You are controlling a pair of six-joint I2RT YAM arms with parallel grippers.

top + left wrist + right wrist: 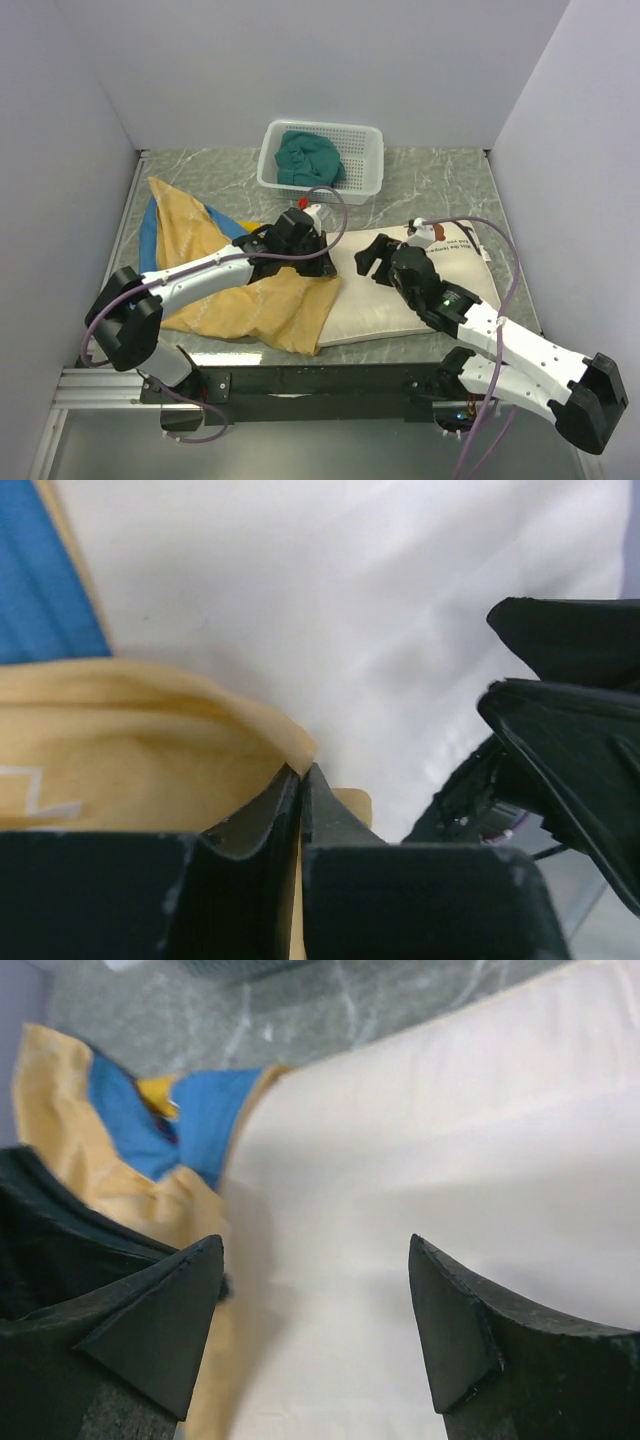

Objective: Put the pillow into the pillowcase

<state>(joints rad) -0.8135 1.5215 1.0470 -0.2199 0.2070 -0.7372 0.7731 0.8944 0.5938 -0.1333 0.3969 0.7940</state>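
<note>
- Grey marbled table (440, 185) boxed in by plain pale walls (300, 60); at the back I see a white perforated plastic basket (368, 150) holding a crumpled teal cloth (308, 160).
- Floppy mustard pillowcase (250, 300), blue underside showing, lies rumpled on the left.
- Smooth cream rectangular pillow (400, 300) lies on the right, its left end touching the pillowcase.
- I read the left gripper (301, 780) as clenched on the pillowcase's yellow edge.
- I see the right gripper (315, 1250) spread wide above the pillow, grasping nothing.
</note>
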